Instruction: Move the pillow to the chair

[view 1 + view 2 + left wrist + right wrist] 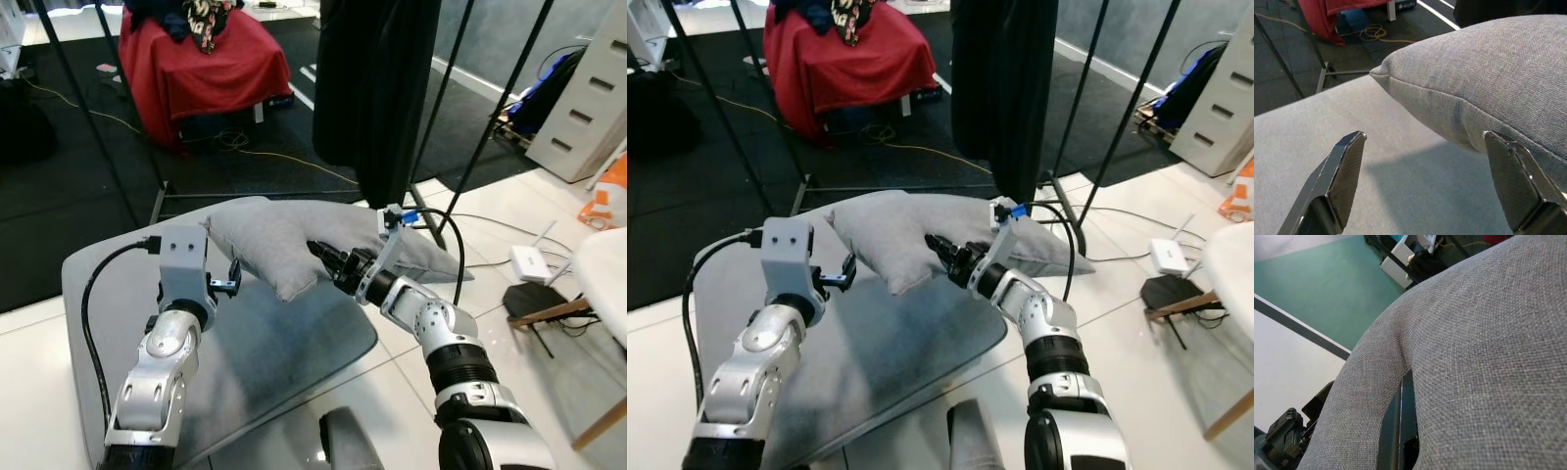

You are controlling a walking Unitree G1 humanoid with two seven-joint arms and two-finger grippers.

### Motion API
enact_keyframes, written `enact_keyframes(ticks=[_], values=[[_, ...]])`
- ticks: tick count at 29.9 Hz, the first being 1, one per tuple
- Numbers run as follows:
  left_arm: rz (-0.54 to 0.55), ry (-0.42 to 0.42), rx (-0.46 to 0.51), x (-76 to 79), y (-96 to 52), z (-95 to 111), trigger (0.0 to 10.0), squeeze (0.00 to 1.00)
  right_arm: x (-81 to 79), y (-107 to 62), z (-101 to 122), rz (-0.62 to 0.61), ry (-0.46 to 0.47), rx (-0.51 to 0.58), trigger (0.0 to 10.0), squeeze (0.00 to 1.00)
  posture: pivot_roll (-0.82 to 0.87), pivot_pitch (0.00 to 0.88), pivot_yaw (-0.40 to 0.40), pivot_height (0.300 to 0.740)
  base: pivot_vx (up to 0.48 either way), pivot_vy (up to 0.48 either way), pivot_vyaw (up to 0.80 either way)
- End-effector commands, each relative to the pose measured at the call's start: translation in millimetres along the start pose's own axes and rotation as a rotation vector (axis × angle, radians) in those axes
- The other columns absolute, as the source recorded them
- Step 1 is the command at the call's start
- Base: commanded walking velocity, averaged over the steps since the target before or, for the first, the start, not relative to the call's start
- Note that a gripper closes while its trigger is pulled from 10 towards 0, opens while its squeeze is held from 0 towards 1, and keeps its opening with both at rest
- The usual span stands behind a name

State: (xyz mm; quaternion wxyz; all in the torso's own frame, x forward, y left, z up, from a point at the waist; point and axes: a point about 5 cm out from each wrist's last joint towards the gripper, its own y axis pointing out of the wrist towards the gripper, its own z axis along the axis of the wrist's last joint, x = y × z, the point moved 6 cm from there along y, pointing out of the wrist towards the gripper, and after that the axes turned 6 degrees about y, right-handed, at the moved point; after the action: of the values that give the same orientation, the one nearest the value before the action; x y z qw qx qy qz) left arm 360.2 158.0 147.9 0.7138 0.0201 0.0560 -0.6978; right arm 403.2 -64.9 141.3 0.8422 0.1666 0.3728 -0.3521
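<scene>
Here: right gripper (318,252) jaws pinching pillow (265,238); left gripper (1425,181) jaws apart.

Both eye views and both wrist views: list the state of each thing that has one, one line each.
Pillow: held up above the grey cushion by the right gripper.
Right gripper: shut on the pillow's edge.
Left gripper: open, beside the pillow, one finger close under its seam.
Red cover: draped over furniture, clothes piled on top.

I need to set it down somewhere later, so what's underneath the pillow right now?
Under the pillow is a grey cushion. The right gripper pinches the pillow's edge; the open left gripper waits beside it. What lies directly under the pillow is partly hidden from view.
</scene>
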Motion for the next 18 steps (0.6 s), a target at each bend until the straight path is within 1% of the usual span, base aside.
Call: enact_keyframes(ticks=[1, 7, 11, 13, 18], values=[[0.005, 0.005, -0.036, -0.8, -0.4, -11, 10.0, 0.00, -5.3, 1.3, 7, 0.017, -0.043, 0.026, 0.0, 0.00, -0.17, 0.000, -0.036, 0.605, -0.480, 0.000, 0.00], [0.003, 0.000, -0.029, -0.4, -0.7, -12, 10.0, 0.00, -3.1, 0.2, 7, 0.003, -0.049, 0.027, 0.0, 0.00, -0.17, 0.000, -0.037, 0.618, -0.450, 0.000, 0.00], [0.009, 0.003, -0.034, -1.7, -1.5, -13, 10.0, 0.00, 2.9, -2.0, 8, -0.024, -0.056, 0.027, 0.0, 0.00, -0.17, 0.000, -0.041, 0.627, 0.000, 0.000, 0.00], [0.005, 0.010, -0.046, -1.0, -1.8, -16, 10.0, 0.00, 8.9, -4.8, 9, -0.051, -0.062, 0.027, 0.0, 0.00, -0.17, 0.000, -0.043, 0.637, -0.480, 0.000, 0.00], [0.004, 0.006, -0.038, -0.3, -2.0, -16, 10.0, 0.00, 11.2, -6.0, 9, -0.061, -0.067, 0.027, 0.0, 0.00, -0.17, 0.000, -0.044, 0.646, -0.446, 0.000, 0.00]])
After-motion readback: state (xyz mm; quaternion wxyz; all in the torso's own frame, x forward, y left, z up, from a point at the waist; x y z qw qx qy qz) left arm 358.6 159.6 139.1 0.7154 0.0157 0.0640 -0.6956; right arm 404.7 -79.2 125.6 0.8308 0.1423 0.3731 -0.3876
